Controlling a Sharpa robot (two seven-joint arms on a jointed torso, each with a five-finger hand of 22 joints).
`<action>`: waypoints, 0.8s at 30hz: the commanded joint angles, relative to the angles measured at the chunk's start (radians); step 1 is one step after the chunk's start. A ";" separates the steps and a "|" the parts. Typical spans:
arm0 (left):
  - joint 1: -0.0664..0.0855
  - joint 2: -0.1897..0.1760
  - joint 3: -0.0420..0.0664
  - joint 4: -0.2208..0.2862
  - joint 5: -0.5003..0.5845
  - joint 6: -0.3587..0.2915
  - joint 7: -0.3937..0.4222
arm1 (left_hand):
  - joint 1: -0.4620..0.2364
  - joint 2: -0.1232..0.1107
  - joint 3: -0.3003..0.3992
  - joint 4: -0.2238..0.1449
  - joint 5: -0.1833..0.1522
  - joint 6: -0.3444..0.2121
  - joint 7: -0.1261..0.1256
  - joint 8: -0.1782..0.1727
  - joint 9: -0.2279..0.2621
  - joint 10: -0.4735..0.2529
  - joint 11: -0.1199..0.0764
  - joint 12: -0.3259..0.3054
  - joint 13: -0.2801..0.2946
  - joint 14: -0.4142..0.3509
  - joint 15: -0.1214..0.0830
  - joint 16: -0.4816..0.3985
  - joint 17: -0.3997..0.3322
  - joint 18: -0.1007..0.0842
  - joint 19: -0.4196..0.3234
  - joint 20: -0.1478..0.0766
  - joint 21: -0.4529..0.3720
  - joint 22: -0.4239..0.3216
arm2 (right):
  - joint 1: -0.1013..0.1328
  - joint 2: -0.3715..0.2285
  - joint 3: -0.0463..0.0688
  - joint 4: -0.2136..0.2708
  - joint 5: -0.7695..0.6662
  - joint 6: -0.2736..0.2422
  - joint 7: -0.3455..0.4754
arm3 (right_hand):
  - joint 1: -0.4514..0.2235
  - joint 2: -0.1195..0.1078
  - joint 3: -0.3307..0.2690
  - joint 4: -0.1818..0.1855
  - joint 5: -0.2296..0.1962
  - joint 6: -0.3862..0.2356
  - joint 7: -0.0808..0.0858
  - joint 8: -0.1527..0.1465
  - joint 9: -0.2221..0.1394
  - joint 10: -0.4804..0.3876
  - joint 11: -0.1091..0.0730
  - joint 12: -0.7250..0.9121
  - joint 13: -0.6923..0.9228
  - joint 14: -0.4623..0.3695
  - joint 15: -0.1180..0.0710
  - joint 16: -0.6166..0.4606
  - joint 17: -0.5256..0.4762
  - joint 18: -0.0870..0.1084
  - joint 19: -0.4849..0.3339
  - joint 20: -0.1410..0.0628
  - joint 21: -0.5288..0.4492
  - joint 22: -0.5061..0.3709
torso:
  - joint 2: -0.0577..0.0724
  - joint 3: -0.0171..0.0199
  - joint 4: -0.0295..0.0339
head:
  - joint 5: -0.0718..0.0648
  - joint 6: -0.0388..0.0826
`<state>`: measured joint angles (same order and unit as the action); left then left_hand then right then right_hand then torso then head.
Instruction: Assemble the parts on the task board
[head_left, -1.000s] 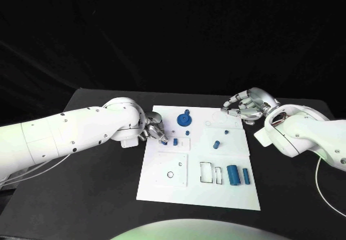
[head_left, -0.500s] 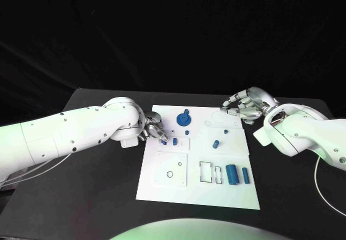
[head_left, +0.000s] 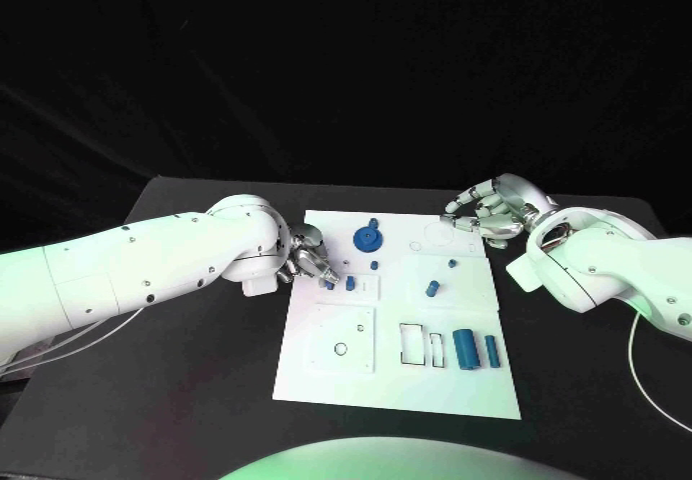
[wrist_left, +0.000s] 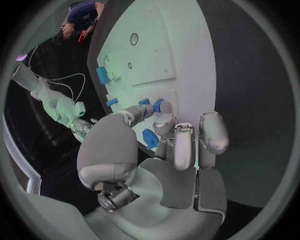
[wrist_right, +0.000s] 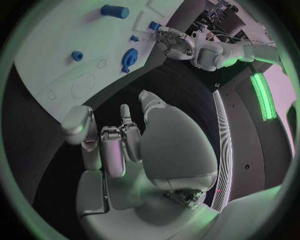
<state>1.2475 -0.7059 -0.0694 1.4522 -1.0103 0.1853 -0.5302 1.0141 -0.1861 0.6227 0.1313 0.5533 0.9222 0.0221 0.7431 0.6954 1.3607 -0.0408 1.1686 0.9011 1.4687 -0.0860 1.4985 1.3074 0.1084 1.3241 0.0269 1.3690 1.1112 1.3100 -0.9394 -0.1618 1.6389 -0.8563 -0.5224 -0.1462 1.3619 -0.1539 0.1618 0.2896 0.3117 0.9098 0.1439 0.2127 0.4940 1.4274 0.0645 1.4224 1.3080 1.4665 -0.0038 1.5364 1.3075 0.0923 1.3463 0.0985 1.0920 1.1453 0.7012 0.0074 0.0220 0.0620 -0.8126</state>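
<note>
left hand (head_left: 306, 262) blocks task board (head_left: 332, 375) left edge | near half open

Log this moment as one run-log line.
left robot hand: fingertips over small blue part at task board left edge | right robot hand: empty, curled, over far right corner | blue cylinder: lying loose

The room stood dark; light fell brightly on the task board (head_left: 389, 330), which glared white. Wrist views bent straight edges and darkened toward their rims.
</note>
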 joint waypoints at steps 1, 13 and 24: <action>-0.001 0.006 0.000 0.001 0.016 0.005 0.009 | -0.010 -0.002 -0.033 0.017 -0.005 0.008 0.004 -0.008 -0.002 -0.002 -0.002 -0.007 -0.001 0.067 -0.006 0.004 0.123 -0.016 0.004 -0.006 -0.006 -0.001 | 0.000 0.000 0.000 0.001 -0.003 0.009 0.006 | -0.013 -0.001 0.008 0.000 -0.002 -0.007 0.002 0.003 0.001 -0.003 -0.002 -0.006 0.085 0.078 -0.007 -0.006 0.148 0.020 -0.002 -0.005 -0.006 -0.003 | 0.000 0.0000 0.0002 | 0.000 0.000; -0.001 0.007 0.000 -0.005 0.016 0.005 0.004 | 0.001 -0.006 -0.125 0.074 -0.034 0.018 0.004 -0.024 -0.004 -0.004 -0.002 -0.009 -0.002 0.067 -0.006 0.004 0.123 -0.016 0.006 -0.006 -0.009 -0.001 | 0.000 -0.001 0.000 0.002 -0.001 0.008 0.006 | -0.013 -0.002 0.008 -0.001 -0.002 -0.008 0.002 0.003 0.001 -0.004 -0.002 -0.007 0.084 0.078 -0.007 -0.007 0.146 0.020 -0.002 -0.005 -0.007 -0.004 | 0.000 0.0001 0.0003 | -0.001 -0.001; -0.001 0.001 0.000 -0.006 0.015 0.011 0.002 | 0.015 -0.005 -0.150 0.097 -0.062 0.021 0.004 -0.030 -0.004 -0.003 -0.002 -0.009 -0.001 0.067 -0.006 0.004 0.123 -0.017 0.007 -0.006 -0.009 0.000 | 0.000 -0.001 0.000 0.002 -0.001 0.007 0.006 | -0.014 -0.003 0.007 0.000 -0.002 -0.008 0.002 0.004 0.002 -0.004 -0.002 -0.007 0.084 0.078 -0.007 -0.007 0.147 0.020 -0.002 -0.005 -0.007 -0.003 | 0.000 -0.0008 -0.0005 | -0.002 -0.001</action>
<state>1.2468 -0.7053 -0.0692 1.4442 -1.0030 0.1862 -0.5312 1.0201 -0.1908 0.4787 0.2291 0.4950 0.9426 0.0207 0.7162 0.6921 1.3606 -0.0407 1.1647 0.8994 1.4686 -0.0858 1.4985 1.3073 0.1085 1.3277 0.0233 1.3653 1.1103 1.3100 -0.9413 -0.1618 1.6400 -0.8549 -0.5227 -0.1461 1.3579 -0.1579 0.1618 0.2896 0.3117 0.9068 0.1470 0.2127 0.4947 1.4274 0.0645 1.4189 1.3077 1.4664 -0.0038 1.5326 1.3073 0.0923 1.3463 0.0985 1.0884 1.1424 0.7009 0.0073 0.0220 0.0613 -0.8140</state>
